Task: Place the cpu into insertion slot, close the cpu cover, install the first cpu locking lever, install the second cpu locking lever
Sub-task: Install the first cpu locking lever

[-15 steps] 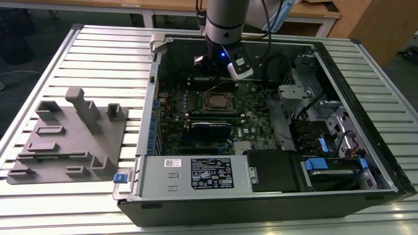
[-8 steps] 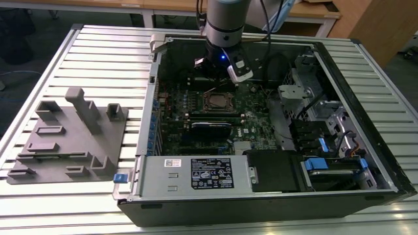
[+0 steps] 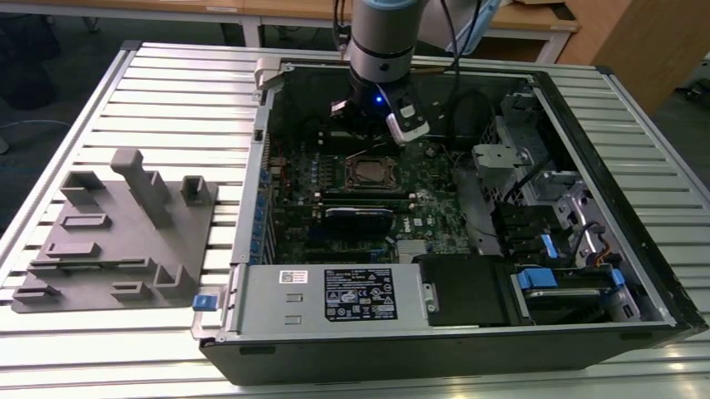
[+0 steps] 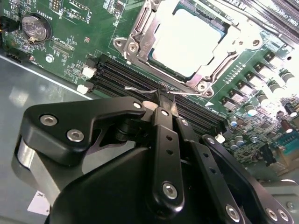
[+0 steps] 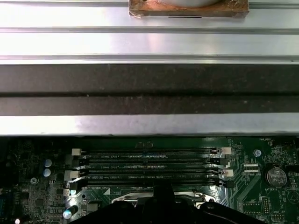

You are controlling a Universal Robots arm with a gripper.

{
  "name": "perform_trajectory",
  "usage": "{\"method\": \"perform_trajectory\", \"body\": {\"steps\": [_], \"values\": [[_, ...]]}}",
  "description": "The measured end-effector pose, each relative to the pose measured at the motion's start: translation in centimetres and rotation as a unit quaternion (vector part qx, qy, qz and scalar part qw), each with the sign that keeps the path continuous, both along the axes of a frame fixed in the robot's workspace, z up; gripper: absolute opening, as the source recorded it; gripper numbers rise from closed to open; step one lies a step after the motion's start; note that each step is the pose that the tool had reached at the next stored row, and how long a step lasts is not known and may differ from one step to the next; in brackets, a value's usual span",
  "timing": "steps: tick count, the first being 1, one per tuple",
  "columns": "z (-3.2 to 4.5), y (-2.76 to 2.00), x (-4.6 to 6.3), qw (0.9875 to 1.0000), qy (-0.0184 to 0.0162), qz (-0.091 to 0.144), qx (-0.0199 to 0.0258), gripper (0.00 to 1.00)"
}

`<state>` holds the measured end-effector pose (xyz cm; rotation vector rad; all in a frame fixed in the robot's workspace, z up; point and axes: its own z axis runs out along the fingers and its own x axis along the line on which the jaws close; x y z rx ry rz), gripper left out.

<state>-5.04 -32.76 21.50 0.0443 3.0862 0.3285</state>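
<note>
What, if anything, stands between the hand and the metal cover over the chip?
Nothing visible blocks the way. In the second wrist view the hand is at the black memory slots, right beside the cover, which frames the chip in its socket.

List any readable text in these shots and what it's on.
Nothing here can be read with confidence.
big black label on the grey box: print too small to read.
small sticker beside it: too small.
white markings by the memory slots on the motherboard: too small.
white tag in the second wrist view: partly hidden, unreadable.
</note>
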Motion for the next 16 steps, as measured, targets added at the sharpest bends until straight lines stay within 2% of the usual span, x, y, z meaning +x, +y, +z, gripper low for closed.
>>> {"method": "perform_trajectory", "body": {"steps": [12,16], "values": [[-0.05,0.26,1.0,1.0000,0.0001,0.000,-0.0004,0.11],[-0.38,0.33,1.2,1.0000,0.0001,0.000,-0.0020,0.11]]}}
